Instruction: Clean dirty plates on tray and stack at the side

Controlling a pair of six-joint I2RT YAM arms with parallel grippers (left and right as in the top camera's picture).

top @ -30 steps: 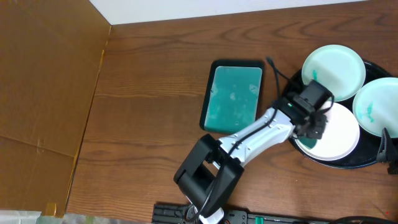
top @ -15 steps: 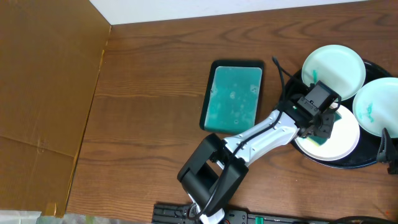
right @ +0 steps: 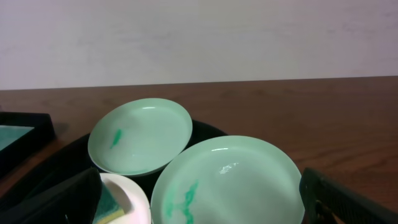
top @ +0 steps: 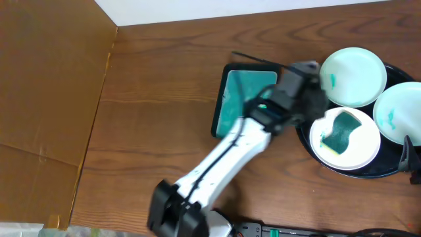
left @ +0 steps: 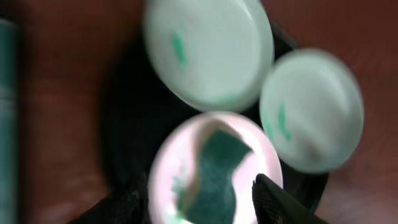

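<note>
The left gripper (left: pixel 196 186) hangs over the left edge of the black tray (top: pixel 358 175) with its jaws spread and nothing between them. The right gripper (right: pixel 200 180) stands wide open and empty at the tray's right edge. All three dirty plates (top: pixel 353 76) lie on the black tray. The front plate (top: pixel 360 155) carries a green sponge (top: pixel 340 130). A teal tray (top: pixel 225 108) sits just to the left.

The view is blurred. On the black tray (left: pixel 127 118) lie three white plates. The upper plate (left: pixel 211 68) carries a small teal smear (left: pixel 179 46) left of its middle, and the right plate (left: pixel 320 99) has another near its left rim. The nearest plate (left: pixel 166 180) bears a dark green sponge (left: pixel 214 183). The left gripper (left: pixel 196 199) shows its dark fingers (left: pixel 283 204) at the bottom edge, spread wide apart and gripping nothing. Brown table (left: pixel 62 74) surrounds the tray.
</note>
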